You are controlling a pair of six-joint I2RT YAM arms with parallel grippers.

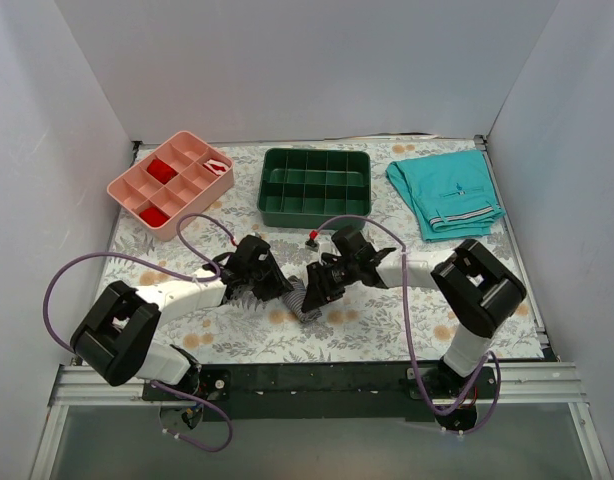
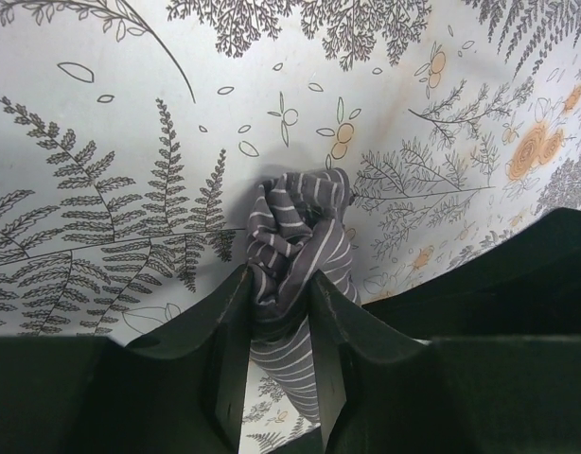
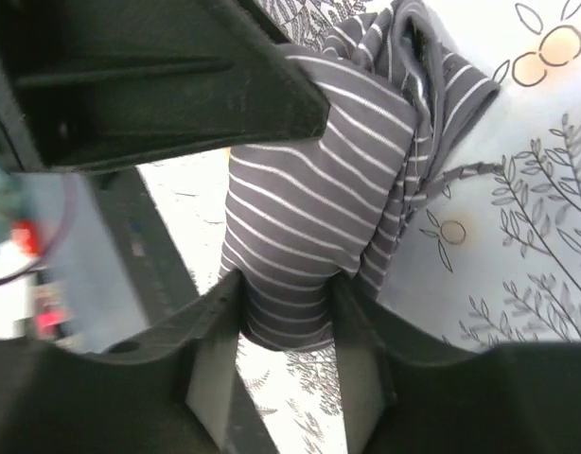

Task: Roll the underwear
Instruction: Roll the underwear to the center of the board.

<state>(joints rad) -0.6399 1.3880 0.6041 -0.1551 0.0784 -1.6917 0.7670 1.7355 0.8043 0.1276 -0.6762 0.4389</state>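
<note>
The underwear is a small bundle of grey pinstriped cloth, bunched into a roll just above the fern-print tablecloth at the table's middle front. My left gripper is shut on its left end; in the left wrist view the cloth is pinched between both fingers. My right gripper is opening around the other end; in the right wrist view the roll fills the gap between the fingers. The two grippers nearly touch.
A dark green divided tray stands behind the grippers. A pink divided tray with red items is at the back left. Folded teal shorts lie at the back right. The red-tipped cable plug of my right gripper is near the green tray.
</note>
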